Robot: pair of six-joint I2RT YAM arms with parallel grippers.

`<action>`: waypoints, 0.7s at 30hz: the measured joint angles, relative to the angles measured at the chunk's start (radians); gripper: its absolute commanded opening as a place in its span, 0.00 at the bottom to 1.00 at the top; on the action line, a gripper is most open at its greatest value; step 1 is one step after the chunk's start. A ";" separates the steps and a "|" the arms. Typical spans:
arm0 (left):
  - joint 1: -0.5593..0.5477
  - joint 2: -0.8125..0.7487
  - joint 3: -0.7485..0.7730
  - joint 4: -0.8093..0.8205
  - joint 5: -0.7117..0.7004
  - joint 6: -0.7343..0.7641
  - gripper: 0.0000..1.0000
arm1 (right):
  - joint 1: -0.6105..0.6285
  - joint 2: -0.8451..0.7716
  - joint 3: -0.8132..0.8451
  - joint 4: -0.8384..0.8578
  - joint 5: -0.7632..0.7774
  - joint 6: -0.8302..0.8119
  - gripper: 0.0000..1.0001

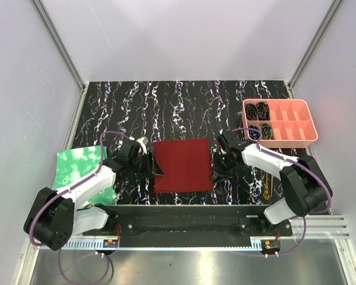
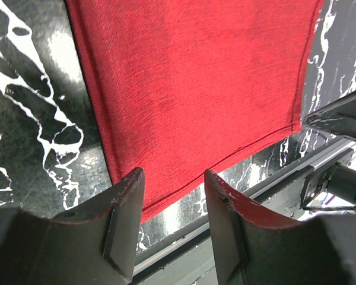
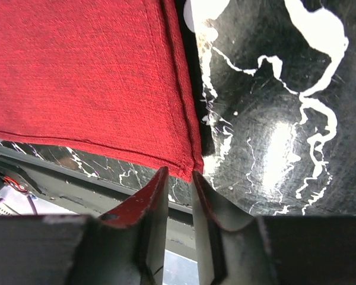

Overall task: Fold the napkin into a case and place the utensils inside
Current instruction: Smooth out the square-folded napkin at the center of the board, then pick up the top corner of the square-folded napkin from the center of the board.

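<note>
You have one napkin [image 1: 183, 165], lying flat and open in the middle of the bench [image 1: 166, 107] between the two arms. It looks like a single layer with no fold made yet.

Judge it as light, limp woven cloth. It will sag and drape from wherever you lift it, and it may drag across the bench rather than hinge cleanly. The stitched hem and the corners are the firmest places to hold. Take matching near corners on both sides so the folded edge stays straight, and go low enough to get under the hem without pushing it along.

Your left jaws are spread wide at the napkin's left side. The near-left hem lies in the gap between them, and nothing is pinched. Your right jaws are drawn close together with only a slim gap, and the near-right corner sits right at their mouth. I cannot tell whether that corner is actually nipped.

The utensils [image 1: 266, 189] show as a small gold cluster on the bench beside the right arm, well apart from the napkin and too small to count. Also here are one green sheet [image 1: 77, 163] at the left and one pink tray [image 1: 285, 142] at the far right.
</note>
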State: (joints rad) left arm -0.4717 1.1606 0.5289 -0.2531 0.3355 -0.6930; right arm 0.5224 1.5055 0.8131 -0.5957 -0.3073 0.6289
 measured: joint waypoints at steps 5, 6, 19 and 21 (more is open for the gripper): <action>0.000 0.000 -0.005 0.000 0.000 0.000 0.46 | 0.000 0.000 0.000 0.021 -0.001 0.000 0.27; 0.000 0.000 -0.006 -0.001 0.000 0.000 0.46 | 0.000 0.001 0.000 0.026 -0.001 0.000 0.27; 0.000 0.000 -0.008 -0.002 0.000 -0.001 0.44 | 0.000 0.014 -0.072 0.085 -0.036 0.021 0.30; 0.000 0.001 -0.008 -0.001 0.000 -0.001 0.44 | 0.000 0.013 -0.079 0.095 -0.041 0.024 0.30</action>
State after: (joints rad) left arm -0.4717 1.1618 0.5209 -0.2543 0.3359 -0.6937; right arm 0.5224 1.5188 0.7338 -0.5007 -0.3481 0.6533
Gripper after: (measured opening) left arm 0.438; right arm 0.295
